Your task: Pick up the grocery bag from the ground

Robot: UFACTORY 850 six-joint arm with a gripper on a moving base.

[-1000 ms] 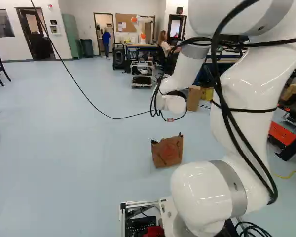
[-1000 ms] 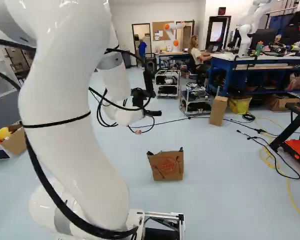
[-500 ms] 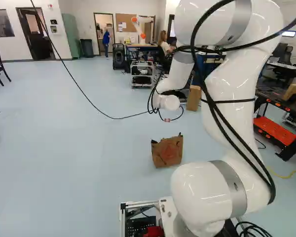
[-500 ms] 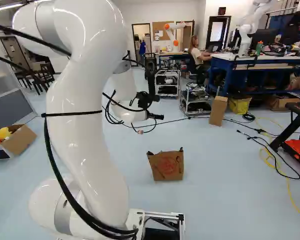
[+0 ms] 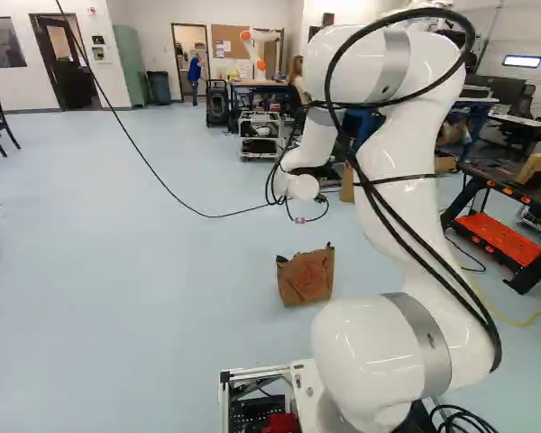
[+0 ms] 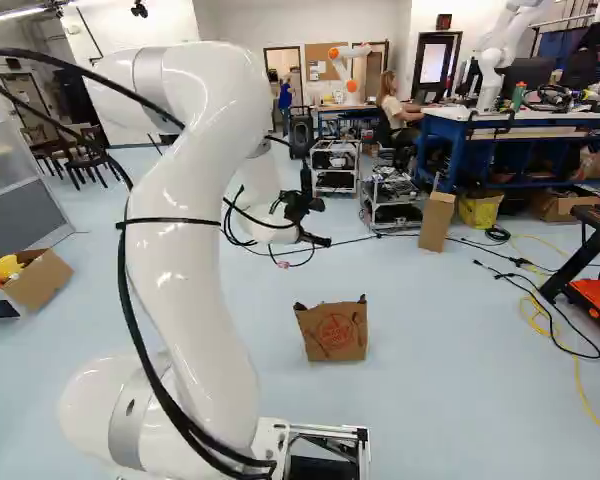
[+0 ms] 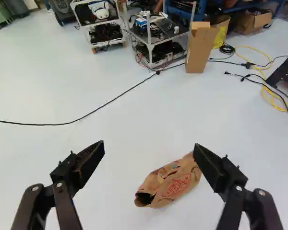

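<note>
In the right base view my gripper [image 6: 322, 222] hangs in the air, higher than the brown paper grocery bag [image 6: 334, 332] and nearer to the base. The bag stands upright on the floor, its printed side showing; the left base view has the same bag [image 5: 307, 277] below the arm's wrist. Seen from the wrist, the gripper [image 7: 149, 144] is open, fingers wide apart with nothing between them. Well below it lies the bag [image 7: 175, 182], nearer the finger on the bag's printed side and partly covered by that fingertip. The bag's dark opening shows. Nothing touches it.
A black cable [image 7: 96, 111] crosses the floor beyond the bag. Farther off are a tall cardboard box [image 6: 436, 222], wheeled carts [image 6: 392, 200] and a blue workbench [image 6: 450, 130]. An open box [image 6: 35, 282] stands at the left of the right base view. Another robot [image 6: 492, 60] stands by the workbench.
My arm's upper links have come down, shifting left in the left base view and right in the right one. The gripper has tilted further downward. Base and bag have stayed put.
</note>
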